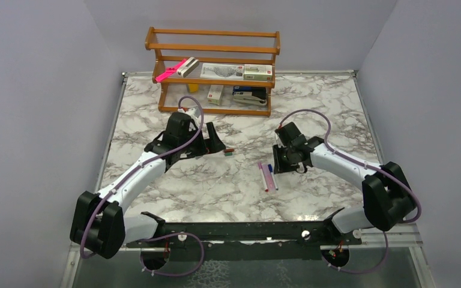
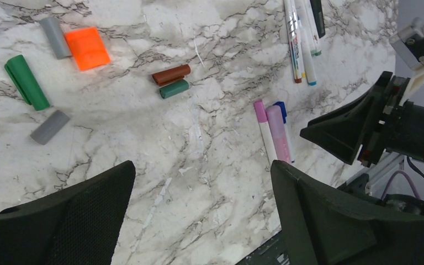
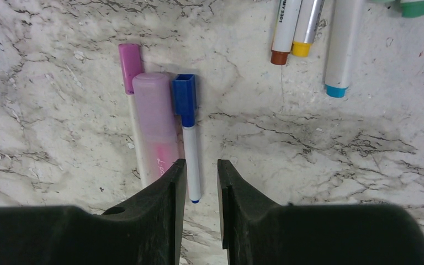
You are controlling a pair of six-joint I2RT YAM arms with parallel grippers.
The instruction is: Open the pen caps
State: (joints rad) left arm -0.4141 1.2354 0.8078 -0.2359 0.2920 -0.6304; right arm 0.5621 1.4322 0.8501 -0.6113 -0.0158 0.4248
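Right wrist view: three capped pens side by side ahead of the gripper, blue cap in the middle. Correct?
No. The right wrist view shows the blue cap at the right end of the row in that picture; the lilac cap is in the middle. The rest holds.

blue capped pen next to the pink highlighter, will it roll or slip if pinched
Probably won't roll far: the blue capped pen has a squared cap and the pink highlighter lies right beside it. Its slim, smooth white barrel looks light and slippery, so a pinch might skid it.
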